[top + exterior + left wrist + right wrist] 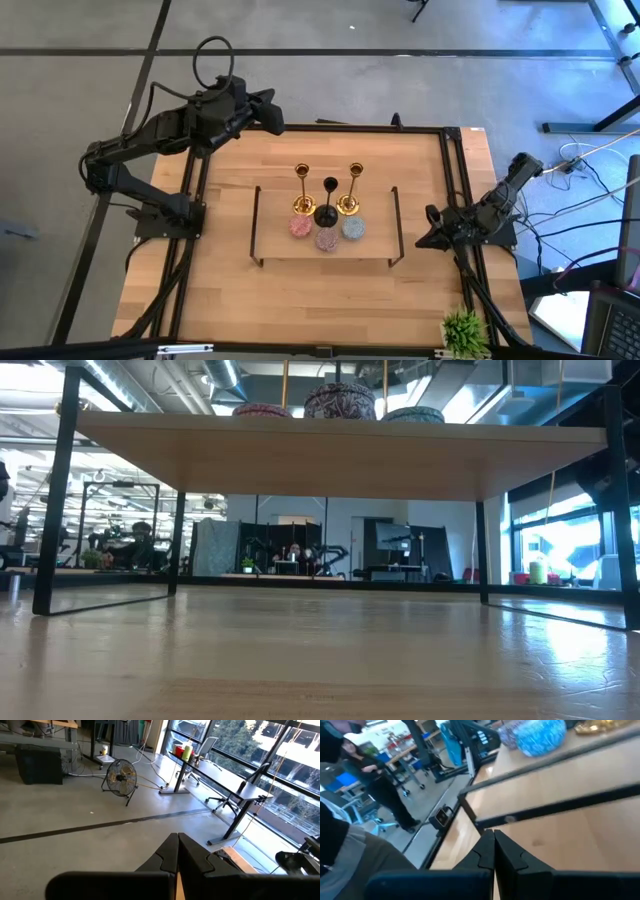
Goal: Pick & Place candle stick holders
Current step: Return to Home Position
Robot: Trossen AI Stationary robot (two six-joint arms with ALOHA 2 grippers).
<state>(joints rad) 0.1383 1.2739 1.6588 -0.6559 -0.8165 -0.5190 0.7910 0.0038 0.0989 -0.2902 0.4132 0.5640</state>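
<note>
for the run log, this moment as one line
left claw: shut, at table edge | right claw: shut, beside shelf | candle holders: all six on shelf

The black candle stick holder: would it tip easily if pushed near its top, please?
Probably: the black candle stick holder is a slim upright stem on a small round foot. Tipping, it might hit the gold holders either side.

Noted a wide wooden board (375, 245) with black end rails, raised on thin legs at the middle of the wooden table (225, 290). Located a small green plant (465, 330) at a table corner, well apart from the board. Recorded a floor fan (120, 777) and a long desk (225, 780) beyond the table. Also recorded a person in dark clothing (377, 787).
</note>
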